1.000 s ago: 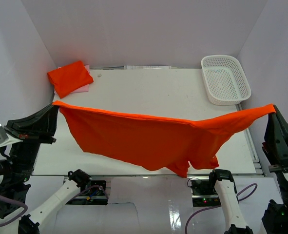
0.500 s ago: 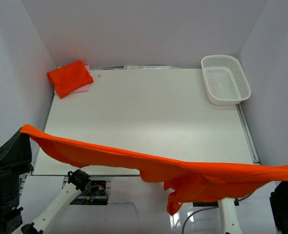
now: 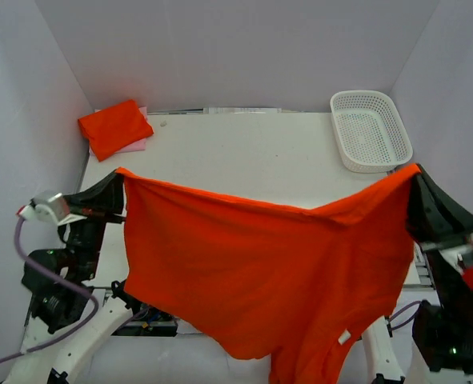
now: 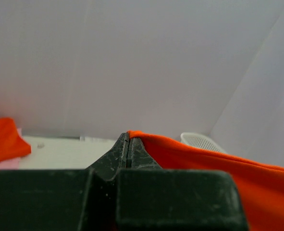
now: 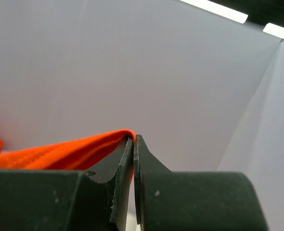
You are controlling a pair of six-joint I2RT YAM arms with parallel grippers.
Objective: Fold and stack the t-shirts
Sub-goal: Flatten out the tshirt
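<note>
1 t-shirt (image 3: 244, 272) hangs spread above the near half of the table (image 3: 252, 156). Its 2 upper corners are pinched in the left gripper (image 3: 120, 178) at the left edge and the right gripper (image 3: 416, 172) at the right edge. Behind it, a folded t-shirt (image 3: 114, 126) lies in the far left corner and a basket (image 3: 370, 130) in the far right.

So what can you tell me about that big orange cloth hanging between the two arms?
It is a plain orange-red t-shirt of soft fabric, spread wide, hanging in the air. The left gripper and right gripper pinch its upper corners; the top edge sags between them. A small white tag shows low down.
</note>
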